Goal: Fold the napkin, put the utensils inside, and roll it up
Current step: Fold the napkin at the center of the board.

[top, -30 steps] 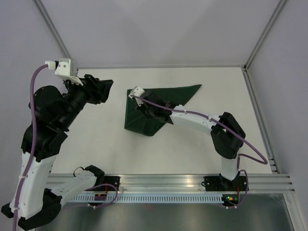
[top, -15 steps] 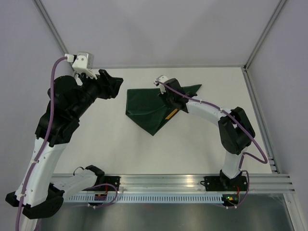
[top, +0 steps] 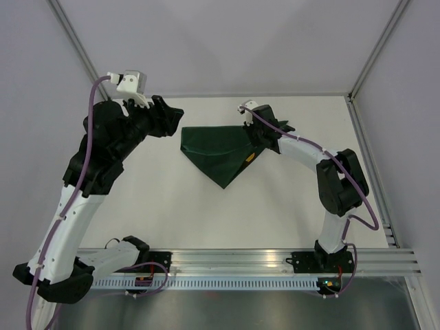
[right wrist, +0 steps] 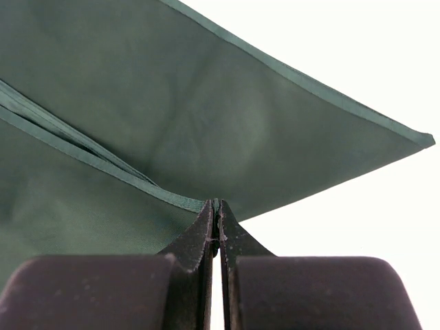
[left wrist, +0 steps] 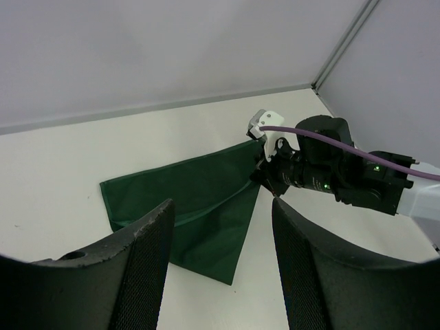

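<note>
Mid-fold: the right tool [right wrist: 216, 213] pinches a hem of the napkin [top: 220, 152], upper centre on the counter [top: 158, 199], and should next carry it across and release; the left tool [top: 172, 117] hovers spread, upper left.

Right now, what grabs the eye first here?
The dark green thin fabric napkin, folded to a point, lies in the middle of the white table. The right tool is shut on its hem at the right corner. The left tool hangs open left of it.
</note>
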`<state>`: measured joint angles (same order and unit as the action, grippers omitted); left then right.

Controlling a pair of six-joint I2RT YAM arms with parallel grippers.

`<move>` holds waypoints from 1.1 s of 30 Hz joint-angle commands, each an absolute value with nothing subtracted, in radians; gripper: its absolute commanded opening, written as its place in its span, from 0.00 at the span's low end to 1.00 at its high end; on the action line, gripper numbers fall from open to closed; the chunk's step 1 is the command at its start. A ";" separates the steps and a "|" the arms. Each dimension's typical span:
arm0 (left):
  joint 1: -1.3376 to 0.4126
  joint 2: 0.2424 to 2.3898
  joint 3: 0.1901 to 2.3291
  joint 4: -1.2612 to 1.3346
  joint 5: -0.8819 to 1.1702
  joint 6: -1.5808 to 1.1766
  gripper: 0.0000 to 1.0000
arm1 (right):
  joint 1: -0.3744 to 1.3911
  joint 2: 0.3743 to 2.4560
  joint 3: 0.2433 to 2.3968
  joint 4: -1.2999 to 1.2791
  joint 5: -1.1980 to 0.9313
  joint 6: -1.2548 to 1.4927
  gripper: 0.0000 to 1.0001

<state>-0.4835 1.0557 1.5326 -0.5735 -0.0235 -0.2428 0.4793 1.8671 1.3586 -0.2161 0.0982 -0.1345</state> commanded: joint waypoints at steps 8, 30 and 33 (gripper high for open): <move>-0.483 1.078 1.496 -0.511 0.025 -0.242 0.63 | 0.453 1.933 1.348 -0.179 0.091 -0.152 0.00; -0.483 1.091 1.456 -0.477 0.052 -0.253 0.64 | 0.405 1.985 1.342 -0.199 0.075 -0.149 0.24; -0.483 1.092 1.453 -0.476 0.057 -0.256 0.64 | 0.402 1.990 1.351 -0.209 0.074 -0.150 0.36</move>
